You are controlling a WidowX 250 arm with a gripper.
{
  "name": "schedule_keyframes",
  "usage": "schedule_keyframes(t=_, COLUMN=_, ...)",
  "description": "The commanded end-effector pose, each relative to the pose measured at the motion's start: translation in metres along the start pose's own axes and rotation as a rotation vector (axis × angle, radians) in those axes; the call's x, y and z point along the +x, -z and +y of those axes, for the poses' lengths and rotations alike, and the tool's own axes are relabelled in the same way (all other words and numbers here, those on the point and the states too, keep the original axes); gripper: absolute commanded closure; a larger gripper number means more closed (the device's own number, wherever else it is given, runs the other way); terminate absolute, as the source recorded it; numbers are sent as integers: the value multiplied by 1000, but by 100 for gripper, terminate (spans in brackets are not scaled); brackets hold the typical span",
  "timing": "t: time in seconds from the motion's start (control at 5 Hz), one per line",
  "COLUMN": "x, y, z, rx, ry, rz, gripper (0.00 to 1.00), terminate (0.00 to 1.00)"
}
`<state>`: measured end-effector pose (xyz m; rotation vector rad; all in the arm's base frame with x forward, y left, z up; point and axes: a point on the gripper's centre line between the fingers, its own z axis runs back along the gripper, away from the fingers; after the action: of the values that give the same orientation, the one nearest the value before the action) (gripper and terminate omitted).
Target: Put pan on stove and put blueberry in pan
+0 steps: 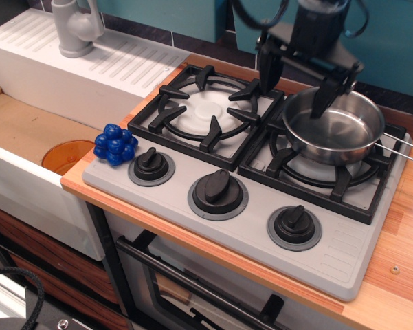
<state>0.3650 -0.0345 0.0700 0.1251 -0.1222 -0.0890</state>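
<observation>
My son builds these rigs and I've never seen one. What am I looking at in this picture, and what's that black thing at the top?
It is a single camera view, looking down from the front at a toy kitchen. The black thing is the robot arm's hand: two fingers, spread open and holding nothing. One finger points into the steel pan, the other hangs just outside its left rim. The pan sits on the right burner of the grey stove, which has three black knobs along its front. At the stove's front left corner lies a small blue blueberry, a plastic cluster. Left of that is a white sink with a grey tap.
</observation>
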Motion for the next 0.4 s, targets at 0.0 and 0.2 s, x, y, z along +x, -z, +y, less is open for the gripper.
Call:
schedule_keyframes(t=0.0, x=14, y=19, z=16, rx=-19, ry=9, rz=-106, gripper=0, terminate=0)
schedule_keyframes(t=0.2, x=11, y=26, z=19, rx=-27, ry=-3, rz=-86, gripper=0, terminate=0)
